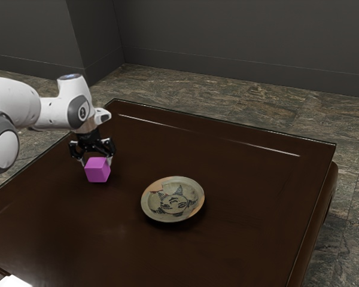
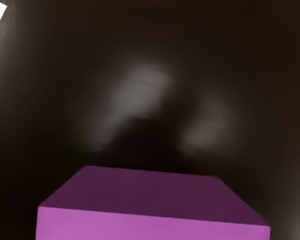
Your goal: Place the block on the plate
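Purple cube [image 1: 97, 170] right under the claw [image 1: 96, 159], off the plate.
Whether the claw is open or closed on the cube, I cannot tell. The patterned ceramic plate [image 1: 173, 200] lies apart from the claw, toward the exterior view's right, on the dark brown table [image 1: 239, 251]. The cube looks light and stiff, its smooth faces perhaps a little slippery; a square hold midway along two opposite sides should suit it. The plate's rim may chip if knocked.
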Robot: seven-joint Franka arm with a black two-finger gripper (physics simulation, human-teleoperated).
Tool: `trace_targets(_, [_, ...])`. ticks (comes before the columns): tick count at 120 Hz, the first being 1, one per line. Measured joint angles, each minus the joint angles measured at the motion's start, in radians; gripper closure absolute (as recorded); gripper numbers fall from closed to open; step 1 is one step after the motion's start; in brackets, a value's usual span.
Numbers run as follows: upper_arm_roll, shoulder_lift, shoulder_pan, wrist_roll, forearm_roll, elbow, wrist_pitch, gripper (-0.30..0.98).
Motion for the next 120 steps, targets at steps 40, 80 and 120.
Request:
trace_targets(40, [0.001, 0.008, 0.001, 0.002, -0.020, -0.010, 0.014, 0.19])
trace_targets(80, [0.000, -0.008, 0.000, -0.006, -0.007, 0.000, 0.017, 0.33])
trace_targets(120, [-0.072, -0.063, -0.195, -0.035, 0.067, 0.052, -0.091, 0.40])
